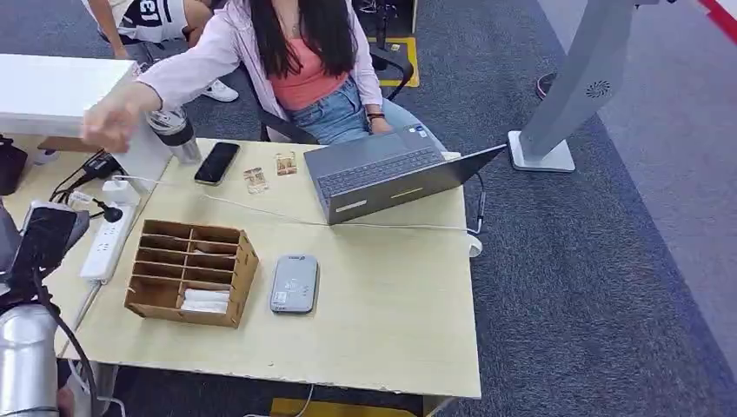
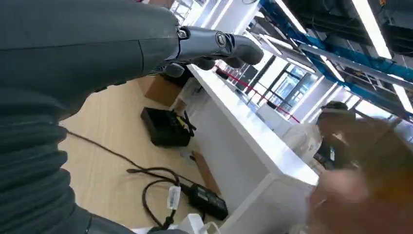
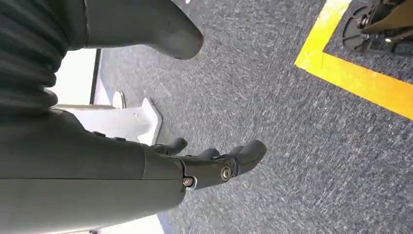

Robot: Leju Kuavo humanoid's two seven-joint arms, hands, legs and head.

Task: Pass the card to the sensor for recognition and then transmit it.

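Observation:
A grey card reader (image 1: 294, 283) lies flat near the middle of the light wooden table (image 1: 391, 321). To its left stands a wooden compartment box (image 1: 191, 271) with white cards (image 1: 205, 301) in its nearest slot. My left hand (image 1: 42, 241) is raised at the table's left edge, well left of the box. In the left wrist view my left hand (image 2: 209, 46) has its fingers stretched out and holds nothing. My right hand (image 3: 214, 163) hangs over grey carpet with thumb and fingers apart, empty. A person's blurred hand (image 1: 111, 122) reaches out above the table's far left corner.
A person sits across the table behind an open laptop (image 1: 391, 174). A black phone (image 1: 216, 162), a tumbler (image 1: 178, 135) and two small wooden pieces (image 1: 255, 180) lie at the far edge. A power strip (image 1: 109, 239) with cables lies left. A white stand (image 1: 565, 95) rises at right.

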